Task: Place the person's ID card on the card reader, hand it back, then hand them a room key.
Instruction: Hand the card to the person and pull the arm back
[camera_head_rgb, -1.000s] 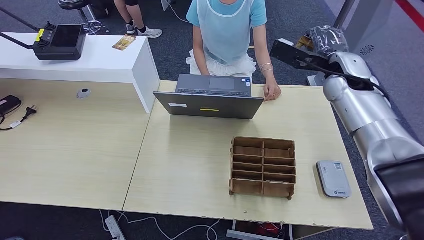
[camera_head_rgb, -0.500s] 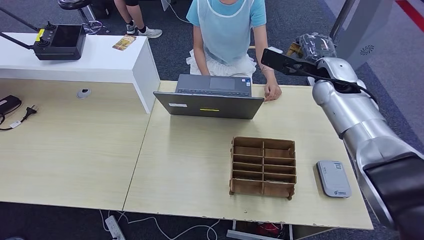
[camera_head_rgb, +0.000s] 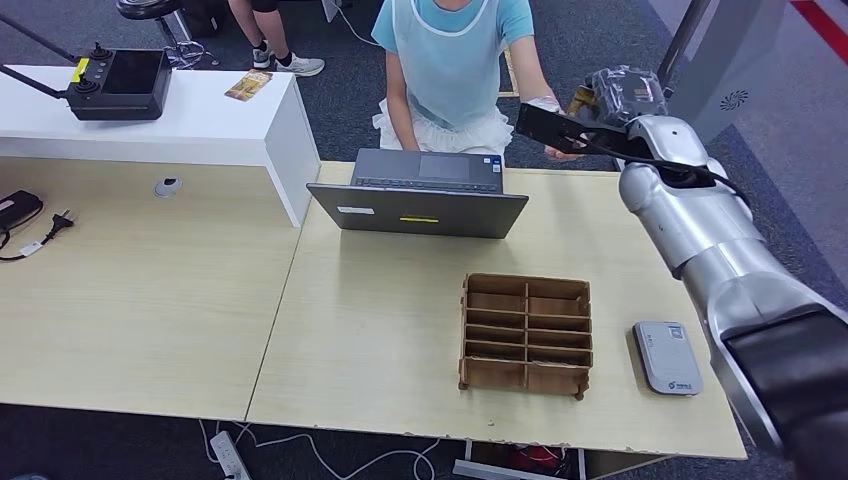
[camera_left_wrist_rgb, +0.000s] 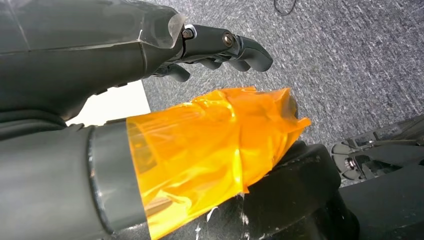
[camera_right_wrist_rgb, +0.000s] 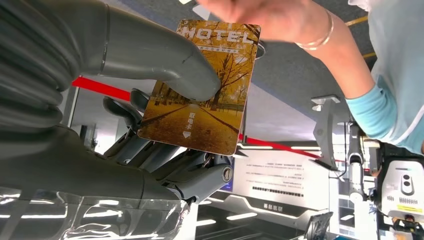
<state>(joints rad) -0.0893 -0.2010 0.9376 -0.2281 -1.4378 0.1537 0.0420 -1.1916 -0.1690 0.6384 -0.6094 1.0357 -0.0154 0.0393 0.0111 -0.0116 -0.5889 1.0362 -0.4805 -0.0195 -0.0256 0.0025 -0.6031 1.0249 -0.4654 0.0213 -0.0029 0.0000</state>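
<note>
Upper right of the head view: right hand (camera_head_rgb: 610, 95) raised beyond the table's far edge, extended toward the person (camera_head_rgb: 455, 60). Over the last second it swung left and closer to them, and the person's hand (camera_head_rgb: 555, 150) lifted off the table (camera_head_rgb: 380, 330) to meet it. Right wrist view, upper centre: thumb (camera_right_wrist_rgb: 165, 60) and fingers pinch the key card (camera_right_wrist_rgb: 202, 87), printed HOTEL, and the person's hand (camera_right_wrist_rgb: 260, 17) is now near its top edge. They do not grip it yet. Judgement: this is the last step, room key handover; the robot hand should let go only once the person has hold, else the card may drop.

Lower right of the head view: card reader (camera_head_rgb: 667, 357) lies bare on the table, beside the wooden organizer (camera_head_rgb: 527, 335), so the ID step looks done. Laptop (camera_head_rgb: 420, 195) sits upper centre, unchanged.

Left wrist view: left hand (camera_left_wrist_rgb: 210, 45) hangs toward the carpet, fingers curled in, holding nothing; orange film (camera_left_wrist_rgb: 200, 150) wraps the thumb.
</note>
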